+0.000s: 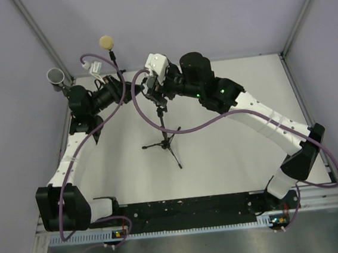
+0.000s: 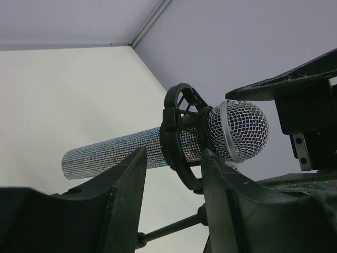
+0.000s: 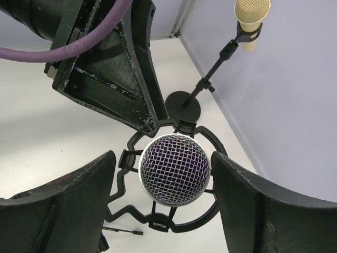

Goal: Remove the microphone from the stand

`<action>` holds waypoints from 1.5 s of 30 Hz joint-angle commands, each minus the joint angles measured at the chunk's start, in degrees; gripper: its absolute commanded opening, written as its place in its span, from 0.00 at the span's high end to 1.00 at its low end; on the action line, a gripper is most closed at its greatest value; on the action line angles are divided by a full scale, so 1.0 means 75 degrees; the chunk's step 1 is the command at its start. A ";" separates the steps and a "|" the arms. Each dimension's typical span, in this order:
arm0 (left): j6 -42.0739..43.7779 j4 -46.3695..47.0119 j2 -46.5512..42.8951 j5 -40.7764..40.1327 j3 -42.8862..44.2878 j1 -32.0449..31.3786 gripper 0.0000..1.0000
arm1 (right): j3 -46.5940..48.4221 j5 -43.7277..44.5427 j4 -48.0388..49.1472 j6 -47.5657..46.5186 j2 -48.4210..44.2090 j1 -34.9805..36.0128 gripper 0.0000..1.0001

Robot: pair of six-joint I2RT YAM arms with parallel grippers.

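Note:
The microphone (image 2: pixel 131 150) has a glittery silver body and a mesh head (image 3: pixel 175 168). It lies level in the black ring clip (image 2: pixel 179 138) on top of the thin black tripod stand (image 1: pixel 165 140). My left gripper (image 2: pixel 174 154) is half open and closing, with a finger on each side of the clip, just below the microphone's body. My right gripper (image 3: pixel 163 158) is open and faces the mesh head end-on, a finger on either side of it with small gaps. In the top view the left gripper (image 1: pixel 133 89) and right gripper (image 1: pixel 154 92) meet at the stand's top.
A second microphone with a beige mesh head (image 3: pixel 251 15) stands on a round-based stand (image 3: pixel 183 106) at the back left, also in the top view (image 1: pixel 107 43). A grey cup-like cylinder (image 1: pixel 55 76) sits by the left wall. Walls close in at the back.

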 commanded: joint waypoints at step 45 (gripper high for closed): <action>-0.0228 0.0321 -0.0126 -0.0468 -0.0284 0.0017 0.93 | 0.0249 0.0705 0.0239 -0.0234 0.0169 0.0090 0.54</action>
